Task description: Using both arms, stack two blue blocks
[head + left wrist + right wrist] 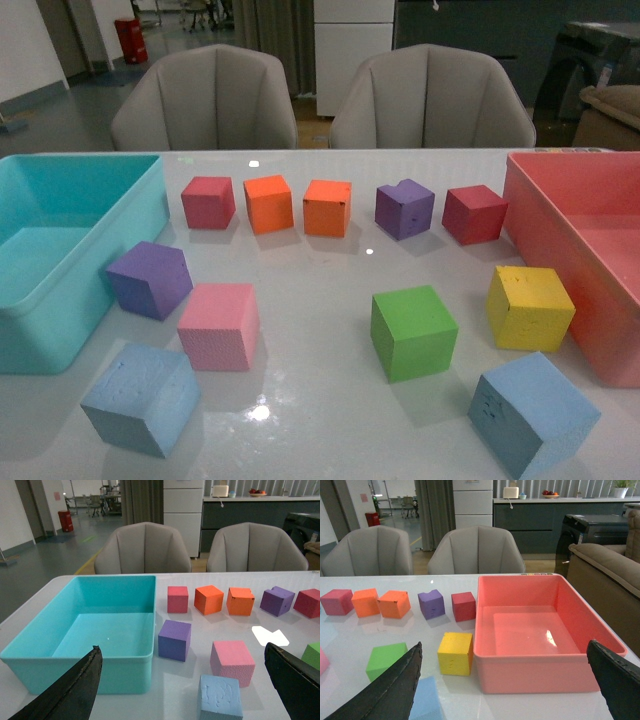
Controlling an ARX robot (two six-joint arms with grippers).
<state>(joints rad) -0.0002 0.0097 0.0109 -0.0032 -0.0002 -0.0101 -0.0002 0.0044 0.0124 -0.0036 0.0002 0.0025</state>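
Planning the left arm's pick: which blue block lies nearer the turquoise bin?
The front-left blue block, by the pink cube; the other blue block sits far right.

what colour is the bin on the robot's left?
Turquoise. The bin shows best in the left wrist view.

We hold our left gripper (181,650) and our right gripper (503,644) raised at the near side, both pointing level toward the far side, each with its two black fingers (75,690) spread wide apart.
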